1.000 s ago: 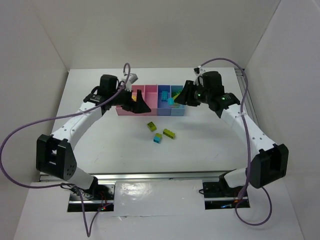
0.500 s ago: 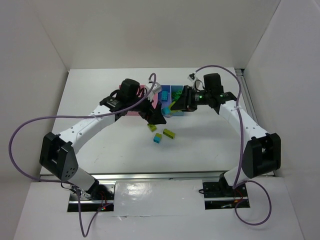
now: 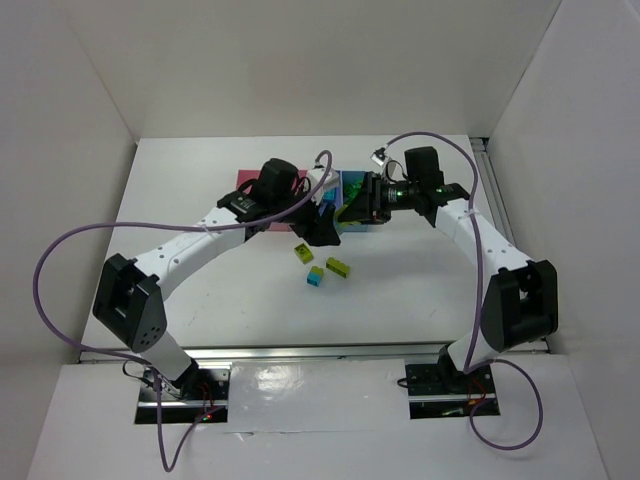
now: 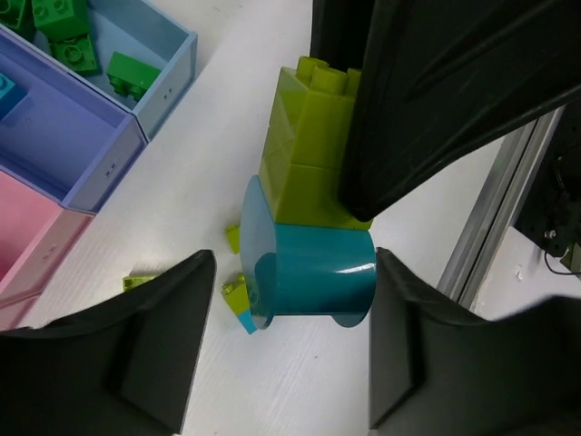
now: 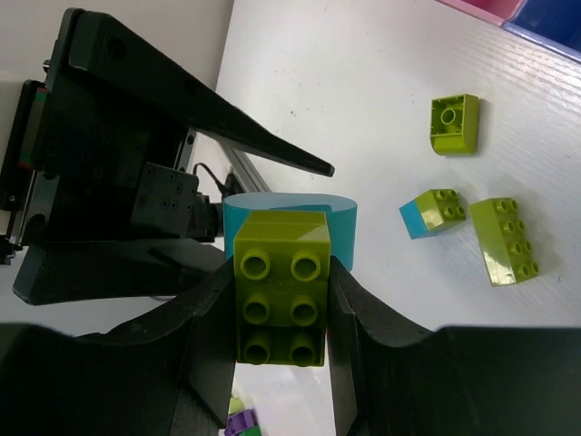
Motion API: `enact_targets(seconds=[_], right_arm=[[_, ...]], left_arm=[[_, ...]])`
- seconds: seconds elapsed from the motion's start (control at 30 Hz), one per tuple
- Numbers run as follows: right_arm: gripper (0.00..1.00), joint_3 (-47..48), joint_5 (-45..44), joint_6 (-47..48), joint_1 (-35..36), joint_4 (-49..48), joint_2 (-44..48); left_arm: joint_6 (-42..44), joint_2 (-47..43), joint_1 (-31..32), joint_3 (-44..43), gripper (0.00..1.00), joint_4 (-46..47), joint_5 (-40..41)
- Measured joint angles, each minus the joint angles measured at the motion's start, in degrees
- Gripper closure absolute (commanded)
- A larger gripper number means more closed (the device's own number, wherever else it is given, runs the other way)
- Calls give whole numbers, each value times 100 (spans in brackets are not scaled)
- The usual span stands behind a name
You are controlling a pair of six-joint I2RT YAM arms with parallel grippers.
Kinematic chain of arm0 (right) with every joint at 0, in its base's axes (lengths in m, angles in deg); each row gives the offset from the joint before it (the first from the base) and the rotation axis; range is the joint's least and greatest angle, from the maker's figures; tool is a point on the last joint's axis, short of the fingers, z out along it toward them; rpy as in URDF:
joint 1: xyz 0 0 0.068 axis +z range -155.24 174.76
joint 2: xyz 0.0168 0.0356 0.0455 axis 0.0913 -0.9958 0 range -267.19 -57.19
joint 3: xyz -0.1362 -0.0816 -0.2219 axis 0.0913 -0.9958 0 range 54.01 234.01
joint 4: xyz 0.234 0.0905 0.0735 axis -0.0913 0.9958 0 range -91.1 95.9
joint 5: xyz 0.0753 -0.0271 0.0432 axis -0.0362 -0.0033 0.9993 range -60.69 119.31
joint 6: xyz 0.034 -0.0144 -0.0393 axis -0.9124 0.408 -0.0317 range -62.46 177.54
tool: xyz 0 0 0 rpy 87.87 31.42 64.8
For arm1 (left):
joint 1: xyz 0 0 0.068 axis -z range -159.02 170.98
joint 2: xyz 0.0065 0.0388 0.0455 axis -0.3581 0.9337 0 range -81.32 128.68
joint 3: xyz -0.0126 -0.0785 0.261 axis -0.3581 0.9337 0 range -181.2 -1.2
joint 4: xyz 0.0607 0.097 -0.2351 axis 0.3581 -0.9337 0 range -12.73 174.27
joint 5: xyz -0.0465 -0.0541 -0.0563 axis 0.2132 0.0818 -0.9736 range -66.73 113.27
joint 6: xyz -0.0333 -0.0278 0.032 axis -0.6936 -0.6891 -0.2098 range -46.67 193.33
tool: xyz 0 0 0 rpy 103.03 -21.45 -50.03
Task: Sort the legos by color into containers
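My right gripper (image 5: 281,300) is shut on a lime green lego stack (image 5: 281,291) with a cyan curved piece (image 5: 290,211) stuck on its far end. It holds this above the table, just in front of the containers (image 3: 354,184). My left gripper (image 4: 286,363) is open, and its fingers (image 4: 154,336) stand on either side of the cyan piece (image 4: 313,272) without touching it. Three loose legos lie on the table: a lime curved one (image 3: 303,252), a lime brick (image 3: 338,266) and a cyan-and-lime one (image 3: 315,277).
The light blue bin (image 4: 172,64) holds dark green bricks (image 4: 64,27). Next to it are the blue-violet bin (image 4: 73,145) and a pink one (image 4: 32,263). In the top view both arms cover most of the bin row; a pink end (image 3: 243,179) shows.
My left arm has swung right from the pink bins to meet the right gripper. The right gripper has shifted a little left with the stack in it.
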Motion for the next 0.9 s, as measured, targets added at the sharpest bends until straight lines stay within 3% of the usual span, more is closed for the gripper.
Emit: enact_targets(seconds=[0.1, 0.13, 0.3, 0.9], right_arm=[[79, -26, 15, -26, 0, -50, -4], [79, -39, 9, -44, 0, -76, -7], [80, -72, 26, -55, -39, -79, -52], [80, -251, 186, -37, -278, -68, -101]], left_arm=[[9, 0, -4, -17, 51, 2, 13], [13, 0, -4, -17, 66, -2, 13], [138, 52, 7, -92, 100, -173, 101], [133, 179, -160, -219, 100, -363, 83]])
